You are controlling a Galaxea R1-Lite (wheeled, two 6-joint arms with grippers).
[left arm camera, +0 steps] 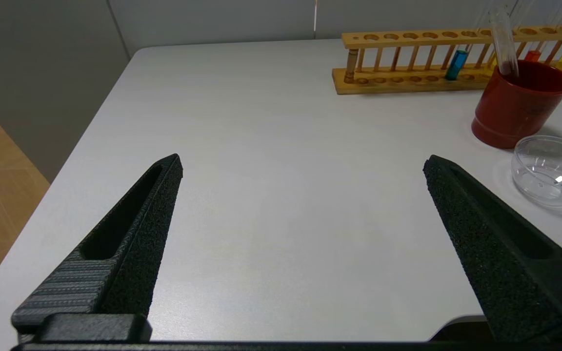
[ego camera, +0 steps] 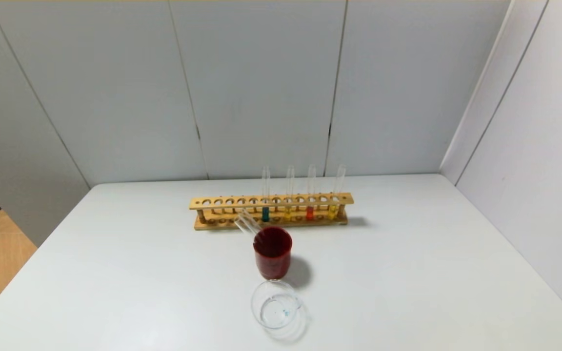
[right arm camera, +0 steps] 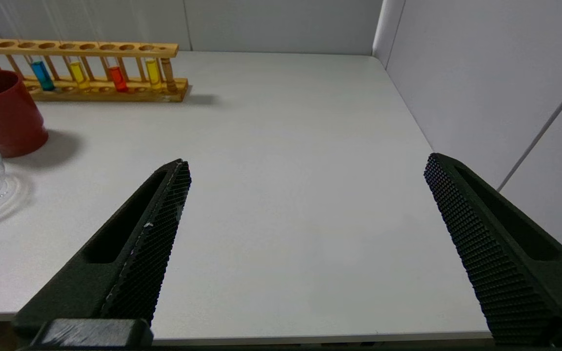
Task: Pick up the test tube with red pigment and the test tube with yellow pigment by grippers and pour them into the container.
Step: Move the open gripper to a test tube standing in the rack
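head view shows the wooden rack [ego camera: 271, 210] holding the red pigment tube [ego camera: 310, 212] between two yellow pigment tubes [ego camera: 332, 210], behind the red cup [ego camera: 272, 252] and the clear container [ego camera: 277, 306]. left gripper [left arm camera: 303, 163] and right gripper [right arm camera: 308, 163] hover wide apart near the table's front edge, holding nothing.

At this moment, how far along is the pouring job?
Nothing poured yet: the red tube and yellow tubes stand filled in the rack, and the container holds no pigment. Nothing is in hand; the left gripper and right gripper wait open over the table's near edge. Both pours remain.
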